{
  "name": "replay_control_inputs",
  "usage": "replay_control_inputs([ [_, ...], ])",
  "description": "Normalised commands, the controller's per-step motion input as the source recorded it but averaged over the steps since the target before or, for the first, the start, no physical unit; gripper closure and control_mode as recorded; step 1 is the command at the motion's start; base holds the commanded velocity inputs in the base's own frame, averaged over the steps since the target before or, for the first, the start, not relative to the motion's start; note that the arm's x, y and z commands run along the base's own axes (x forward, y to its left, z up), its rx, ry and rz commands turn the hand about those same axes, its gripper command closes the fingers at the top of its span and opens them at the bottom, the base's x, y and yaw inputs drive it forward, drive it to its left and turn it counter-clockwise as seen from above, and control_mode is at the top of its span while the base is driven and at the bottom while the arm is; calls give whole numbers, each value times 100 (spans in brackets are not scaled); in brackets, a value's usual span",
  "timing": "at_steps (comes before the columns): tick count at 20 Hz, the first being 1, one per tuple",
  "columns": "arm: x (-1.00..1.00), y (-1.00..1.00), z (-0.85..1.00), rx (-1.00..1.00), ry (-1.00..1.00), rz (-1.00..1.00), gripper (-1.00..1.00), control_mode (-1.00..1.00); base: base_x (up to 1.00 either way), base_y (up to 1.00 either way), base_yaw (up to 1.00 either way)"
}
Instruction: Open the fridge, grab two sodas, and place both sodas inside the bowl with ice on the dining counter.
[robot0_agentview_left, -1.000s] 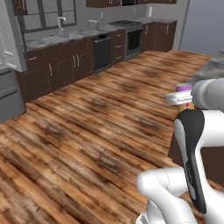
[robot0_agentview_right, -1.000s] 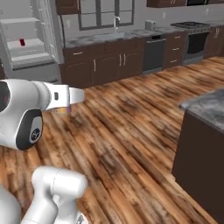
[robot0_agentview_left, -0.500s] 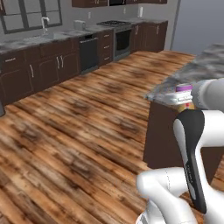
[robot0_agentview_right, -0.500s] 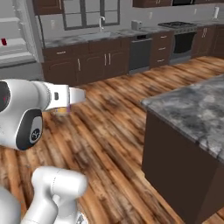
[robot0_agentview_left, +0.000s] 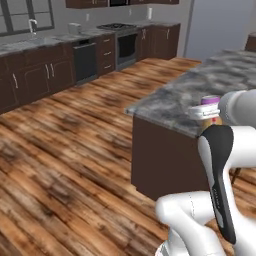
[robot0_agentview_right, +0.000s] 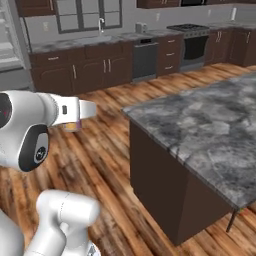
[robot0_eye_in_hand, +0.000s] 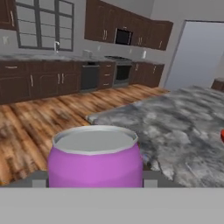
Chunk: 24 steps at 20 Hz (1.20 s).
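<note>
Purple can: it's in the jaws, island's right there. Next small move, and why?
Probably keep the base closing on the dining counter with the arm held steady. The purple can sits upright in the gripper, and in the hand view just a red sliver at the right edge over the slab may be the bowl, so it's likely too far to lower the can.

A wood-plank floor (robot0_agentview_left: 65, 145) runs to dark brown cabinets (robot0_agentview_left: 45, 75) along the far wall, topped with marbled stone. A black oven (robot0_agentview_left: 127, 46) and dishwasher (robot0_agentview_left: 85, 60) sit among them. A window (robot0_eye_in_hand: 41, 24) hangs above the faucet (robot0_agentview_right: 101, 24).
</note>
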Motion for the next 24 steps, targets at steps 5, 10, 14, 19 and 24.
replay_control_inputs([
  [5,0,0,0,0,0,0,100,100,-29,-100,0],
  [10,0,0,0,0,0,0,100,100,-12,-100,0],
  [14,0,0,0,0,0,0,100,100,1,-100,0],
  [19,0,0,0,0,0,0,100,100,14,-100,2],
  [24,0,0,0,0,0,0,100,100,11,-100,4],
])
